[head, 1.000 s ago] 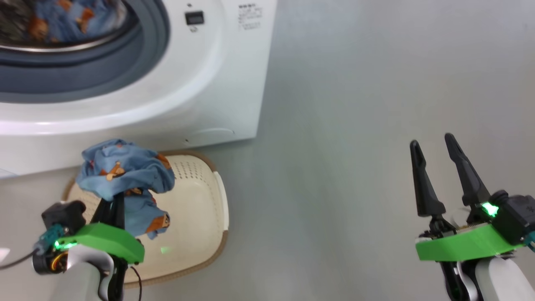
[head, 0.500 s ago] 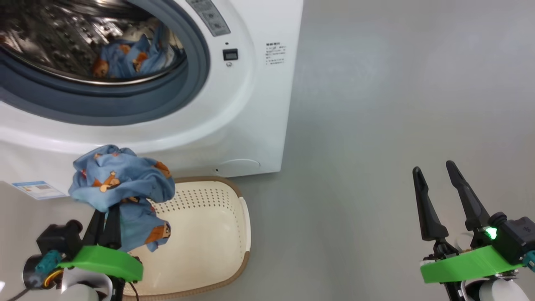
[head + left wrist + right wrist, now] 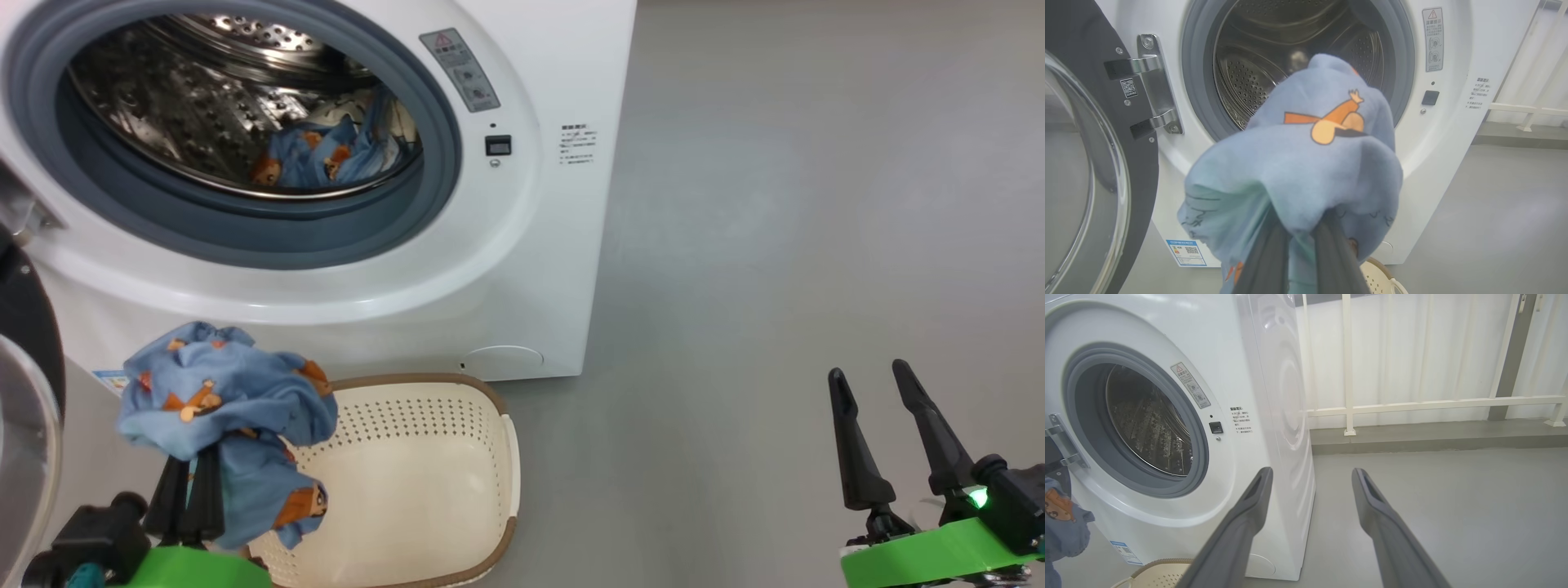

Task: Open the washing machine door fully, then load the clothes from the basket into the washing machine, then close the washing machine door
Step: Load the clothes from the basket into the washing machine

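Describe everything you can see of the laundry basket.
The basket is a small cream-white plastic tub, a rounded rectangle with rows of holes in its walls, a brown band round the rim and a white handle on its right side. It stands upright on the grey floor just before the washing machine. Its visible inside is bare; a blue bundle held by the left gripper hides its left part.

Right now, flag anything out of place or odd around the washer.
Nothing stands out. One bundle lies in the drum, the other bundle hangs from the left claw by the upright basket; no spill, no damage.
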Controlling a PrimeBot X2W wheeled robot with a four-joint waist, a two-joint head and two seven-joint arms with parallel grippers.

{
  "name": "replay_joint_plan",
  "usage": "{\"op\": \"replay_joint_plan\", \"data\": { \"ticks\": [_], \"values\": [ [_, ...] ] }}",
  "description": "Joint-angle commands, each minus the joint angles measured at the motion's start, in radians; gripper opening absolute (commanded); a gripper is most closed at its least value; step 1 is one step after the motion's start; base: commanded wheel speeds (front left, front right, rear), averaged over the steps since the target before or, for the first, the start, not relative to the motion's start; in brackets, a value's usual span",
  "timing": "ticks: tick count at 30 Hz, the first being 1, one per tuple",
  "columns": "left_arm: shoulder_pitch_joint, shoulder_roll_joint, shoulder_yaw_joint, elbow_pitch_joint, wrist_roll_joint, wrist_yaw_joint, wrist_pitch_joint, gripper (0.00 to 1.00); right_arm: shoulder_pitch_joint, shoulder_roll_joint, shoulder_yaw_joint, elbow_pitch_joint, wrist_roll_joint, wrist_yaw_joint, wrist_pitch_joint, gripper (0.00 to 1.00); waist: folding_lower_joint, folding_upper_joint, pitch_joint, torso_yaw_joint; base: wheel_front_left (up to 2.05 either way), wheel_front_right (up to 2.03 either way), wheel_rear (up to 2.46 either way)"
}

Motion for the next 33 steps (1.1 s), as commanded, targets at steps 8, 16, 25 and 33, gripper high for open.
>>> {"op": "replay_joint_plan", "data": {
  "ticks": [8, 16, 25, 33],
  "values": [
    [0.062, -0.011, 0.066, -0.122, 0.026, 0.001, -0.01, 0.0, 0.021, -0.023, -0.008, -0.036, 0.003, 0.004, -0.008, 1.0, 0.0, 0.0, -0.016, 0.026, 0.0, 0.0, 0.0],
    [0.082, -0.025, 0.066, -0.159, 0.036, 0.001, -0.01, 0.0, 0.021, -0.017, -0.011, -0.04, 0.002, 0.004, -0.008, 1.0, 0.0, 0.0, -0.005, 0.027, 0.0, 0.0, 0.0],
    [0.049, -0.017, 0.051, -0.154, 0.029, 0.001, -0.01, 0.0, 0.004, -0.006, -0.007, -0.045, 0.001, 0.004, -0.008, 1.0, 0.0, 0.0, 0.03, 0.015, 0.0, 0.0, 0.0],
    [-0.055, 0.012, 0.033, -0.129, 0.015, 0.001, -0.01, 0.0, -0.034, 0.009, -0.003, -0.05, 0.002, 0.004, -0.008, 1.0, 0.0, 0.0, 0.113, -0.005, 0.0, 0.0, 0.0]
  ]
}}
